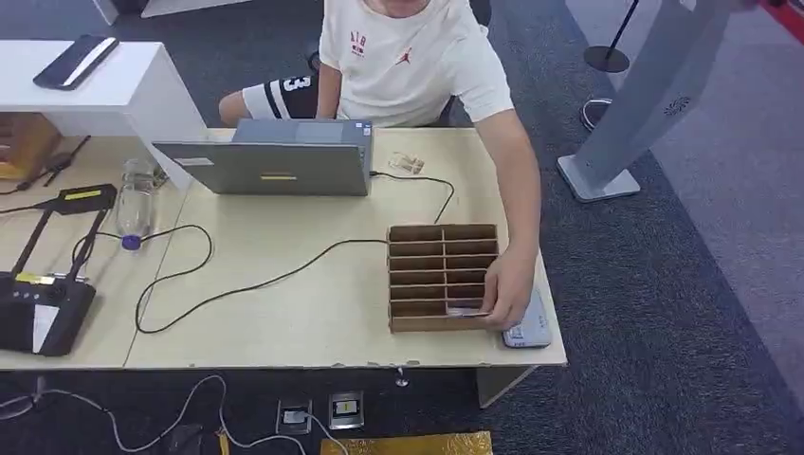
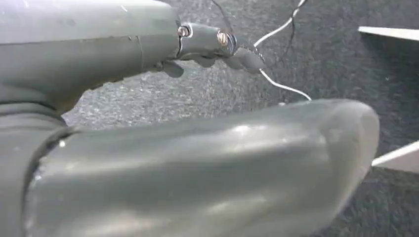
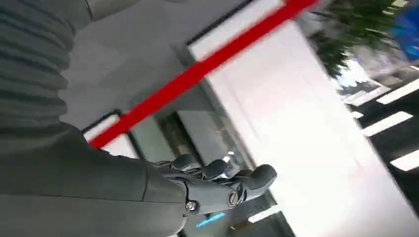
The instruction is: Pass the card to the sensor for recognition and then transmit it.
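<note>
Cardboard organizer (image 1: 443, 277): brown, with two columns of slots; it stands on the wooden table (image 1: 313, 322), at the corner nearest the grey stand.
Card (image 1: 466, 307): a pale card lies in the lowest slot of the organizer, on the side toward the person's hand. I judge this is the card of the task, but it is small and I am not sure.
Person's hand (image 1: 507, 296): it rests against the organizer's side, touching or almost touching the card slot.
Sensor (image 1: 527, 331): a small grey device lies just beside the organizer, partly under the person's hand; probably this is the reader.
Left hand (image 2: 212, 49): the fingers are loosely spread above dark carpet and hold nothing.
Right hand (image 3: 222, 185): the fingers are a little curled but apart and hold nothing; behind it are a bright wall and a red stripe.
Card and hands: both hands are well apart from the organizer, so the card is far from them.
Risk: if a robot hand reaches for the organizer now, it can hit the person's hand, because that hand covers the card slot.
Risk two: the slot is narrow, so thick fingers can push the organizer toward the laptop (image 1: 275, 166) instead of taking the card.
</note>
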Motion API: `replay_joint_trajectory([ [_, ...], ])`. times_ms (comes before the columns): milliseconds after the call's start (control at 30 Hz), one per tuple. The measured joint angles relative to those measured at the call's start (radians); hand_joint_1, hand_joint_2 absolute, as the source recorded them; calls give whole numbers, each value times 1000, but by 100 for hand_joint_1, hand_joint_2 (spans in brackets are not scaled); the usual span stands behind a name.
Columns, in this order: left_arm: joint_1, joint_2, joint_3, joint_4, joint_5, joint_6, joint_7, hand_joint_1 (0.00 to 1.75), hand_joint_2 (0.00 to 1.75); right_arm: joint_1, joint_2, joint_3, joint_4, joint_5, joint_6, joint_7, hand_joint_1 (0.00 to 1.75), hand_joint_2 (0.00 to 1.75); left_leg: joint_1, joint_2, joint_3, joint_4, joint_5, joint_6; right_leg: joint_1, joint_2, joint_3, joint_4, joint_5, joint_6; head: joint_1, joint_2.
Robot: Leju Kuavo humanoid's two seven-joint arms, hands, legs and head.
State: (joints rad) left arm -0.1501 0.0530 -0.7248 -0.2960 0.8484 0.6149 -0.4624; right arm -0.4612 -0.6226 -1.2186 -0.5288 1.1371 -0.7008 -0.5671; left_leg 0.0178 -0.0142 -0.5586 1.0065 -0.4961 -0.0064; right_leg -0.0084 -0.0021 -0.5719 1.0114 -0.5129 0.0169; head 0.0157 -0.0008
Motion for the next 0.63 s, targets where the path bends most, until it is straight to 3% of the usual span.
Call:
replay_joint_trajectory([
  [100,2,0,0,3,2,-3,35,0,0,97,40,-82,52,62,2,132,0,175,-1,-1,0,0,0,0,-1,-1,-1,0,-1,0,-1,0],
  [200,1,0,0,6,2,-11,83,0,0,164,70,-112,129,165,68,400,0,175,1,0,0,-1,-1,-1,0,-1,0,0,-1,-1,0,0],
  [333,0,3,0,11,1,-19,108,0,0,217,132,-125,207,257,189,631,0,175,0,1,2,-1,-1,-1,0,1,0,1,-1,-1,-1,0],
  [433,-1,7,0,13,-1,-24,119,0,0,236,172,-126,247,282,266,700,0,175,0,1,3,-1,0,-2,0,2,0,1,-1,-2,0,0],
  [533,-1,17,0,15,-3,-32,128,0,0,242,199,-126,280,310,451,780,0,175,1,1,3,-1,0,-2,1,2,1,2,-1,-2,0,0],
  [633,-1,27,-1,15,-2,-40,133,0,0,248,233,-126,306,333,589,796,0,175,0,1,3,-1,0,-2,0,2,1,2,-1,-2,-1,0],
])
